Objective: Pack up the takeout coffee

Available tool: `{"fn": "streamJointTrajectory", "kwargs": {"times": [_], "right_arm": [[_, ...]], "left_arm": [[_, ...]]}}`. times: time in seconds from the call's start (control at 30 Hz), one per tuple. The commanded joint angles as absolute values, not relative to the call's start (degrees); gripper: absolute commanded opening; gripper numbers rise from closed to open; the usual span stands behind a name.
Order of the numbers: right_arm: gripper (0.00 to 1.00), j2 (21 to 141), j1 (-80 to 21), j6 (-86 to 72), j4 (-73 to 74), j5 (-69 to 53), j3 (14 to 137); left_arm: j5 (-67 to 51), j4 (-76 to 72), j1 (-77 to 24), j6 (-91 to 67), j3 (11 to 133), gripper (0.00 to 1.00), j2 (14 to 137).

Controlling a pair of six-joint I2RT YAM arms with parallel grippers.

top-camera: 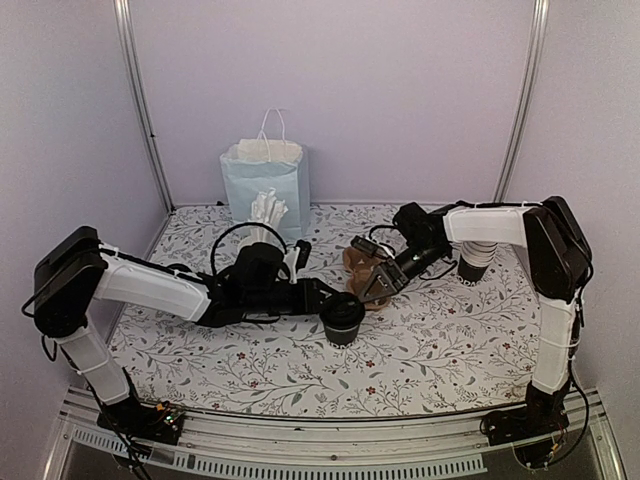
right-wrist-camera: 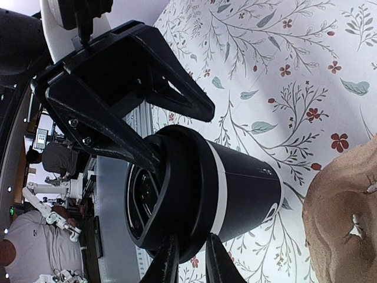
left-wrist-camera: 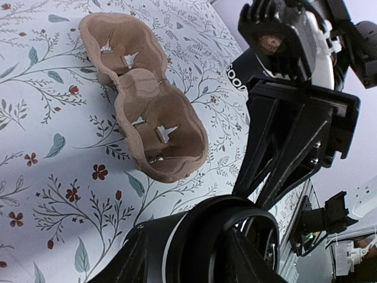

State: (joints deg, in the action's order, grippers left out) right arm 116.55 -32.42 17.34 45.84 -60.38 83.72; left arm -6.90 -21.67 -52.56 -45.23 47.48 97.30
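A black paper cup (top-camera: pixel 342 320) with a black lid stands on the flowered table in front of the arms. My left gripper (top-camera: pixel 325 305) is part open at it; in the left wrist view its fingers (left-wrist-camera: pixel 118 259) flank the cup (left-wrist-camera: pixel 177 247). My right gripper (top-camera: pixel 372 292) reaches in from the right. In the right wrist view its two fingertips (right-wrist-camera: pixel 168 262) are pinched on the rim of the lid (right-wrist-camera: pixel 177 194). The brown pulp carrier (top-camera: pixel 360 262) lies empty just behind the cup, and also shows in both wrist views (left-wrist-camera: pixel 141 100) (right-wrist-camera: pixel 344 218). A second black cup (top-camera: pixel 472 265) stands partly hidden behind my right arm.
A pale blue paper bag (top-camera: pixel 265 180) with white handles stands at the back, left of centre. A white cup of white straws (top-camera: pixel 268 212) stands in front of it. Grey walls and metal posts bound the table at the back and sides.
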Motion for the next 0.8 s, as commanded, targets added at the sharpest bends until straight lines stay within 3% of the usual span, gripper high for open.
{"fn": "streamJointTrajectory", "kwargs": {"times": [0.0, 0.27, 0.47, 0.77], "right_arm": [[0.14, 119.72, -33.27, 15.04, 43.96, -44.93, 77.18], [0.11, 119.81, -33.31, 14.68, 43.94, -42.92, 76.44], [0.24, 113.81, -33.40, 19.24, 46.42, -53.24, 78.50], [0.40, 105.65, -33.36, 22.69, 48.03, -56.19, 76.75]], "left_arm": [[-3.11, -10.48, -53.95, -45.12, 46.12, 0.46, 101.68], [-2.82, -11.71, -54.35, -46.74, 44.13, 0.44, 103.54], [-2.60, -13.93, -55.20, -43.47, 46.03, 0.47, 100.24], [1.10, -14.66, -55.38, -37.61, 48.01, 0.55, 91.68]]}}
